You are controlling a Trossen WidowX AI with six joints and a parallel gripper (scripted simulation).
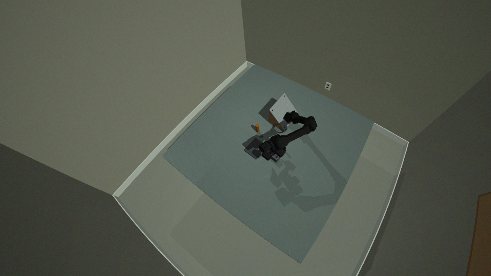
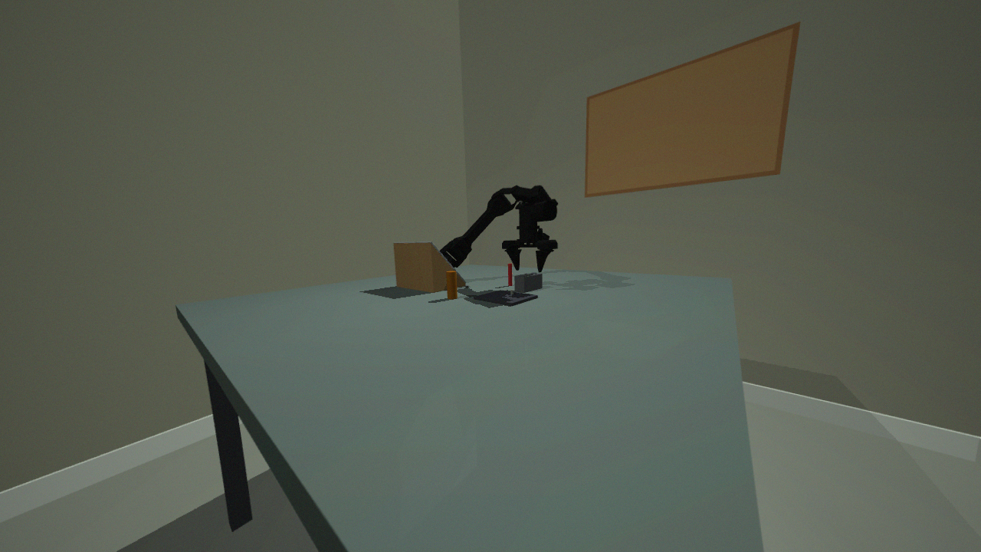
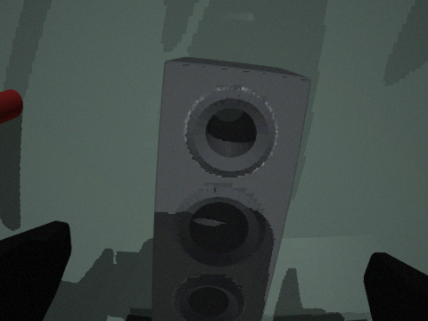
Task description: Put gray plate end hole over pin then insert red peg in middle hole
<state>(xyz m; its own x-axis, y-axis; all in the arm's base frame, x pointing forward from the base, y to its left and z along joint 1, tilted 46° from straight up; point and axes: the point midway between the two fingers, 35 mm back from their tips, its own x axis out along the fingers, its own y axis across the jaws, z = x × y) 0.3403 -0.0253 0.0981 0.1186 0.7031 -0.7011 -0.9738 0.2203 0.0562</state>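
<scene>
The gray plate (image 1: 275, 158) (image 2: 528, 282) (image 3: 178, 89) is a thick block with holes in a row. It rests on the table beside the dark flat base (image 1: 251, 153) (image 2: 524, 299), not on it. My gripper (image 2: 529, 269) (image 3: 222, 258) is open and empty, pointing down just above the plate, with a finger on either side in the wrist view. The red peg (image 2: 510, 274) (image 3: 10, 106) stands upright, apart from the plate; the arm hides it in the top view. The pin on the base is too small to make out clearly.
An orange cylinder (image 1: 257, 128) (image 2: 451, 284) stands upright near the base. A wedge-shaped block (image 1: 283, 105) (image 2: 414, 266) with a pale sloping face and wood-coloured sides stands beside the arm's lower end. The arm's shadow falls across the table.
</scene>
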